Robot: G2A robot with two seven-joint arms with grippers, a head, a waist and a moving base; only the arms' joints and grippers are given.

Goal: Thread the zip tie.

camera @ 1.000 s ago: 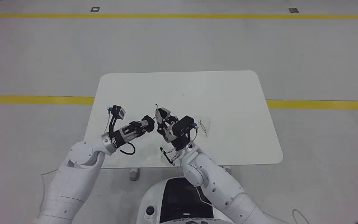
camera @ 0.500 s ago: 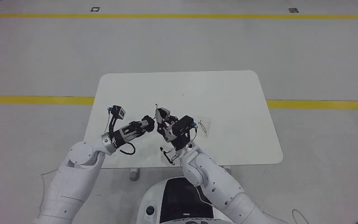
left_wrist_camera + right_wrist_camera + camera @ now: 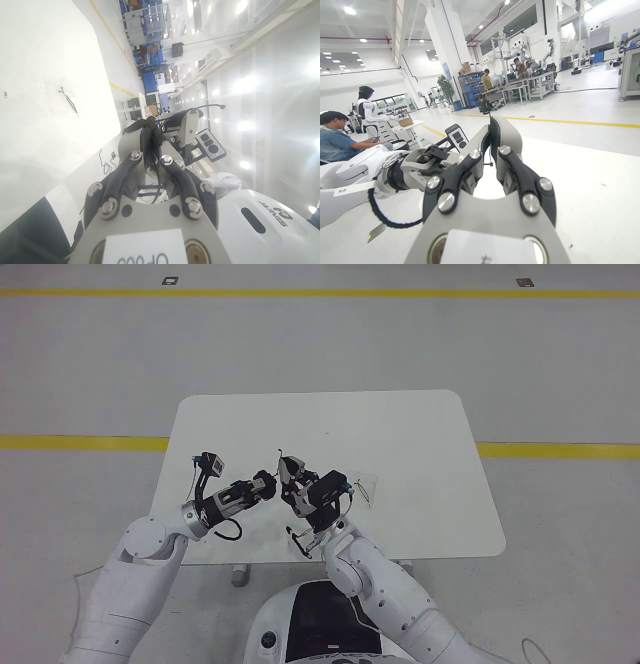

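Observation:
A thin black zip tie [image 3: 490,150] runs between the pads of my right gripper [image 3: 491,122], which is shut on it; its tip pokes up past the fingertips [image 3: 502,125]. From above, the strand [image 3: 279,455] sticks up over both grippers above the table's front left part. My left gripper [image 3: 268,487] sits close beside my right gripper [image 3: 288,473], nearly touching it. In the left wrist view my left gripper [image 3: 149,125] is shut, with a black strand [image 3: 157,183] of the tie between its fingers.
A clear packet with spare zip ties [image 3: 362,490] lies on the white table [image 3: 400,424] just right of the grippers, also seen as the packet [image 3: 67,96]. My right arm's black cable shows near the front edge.

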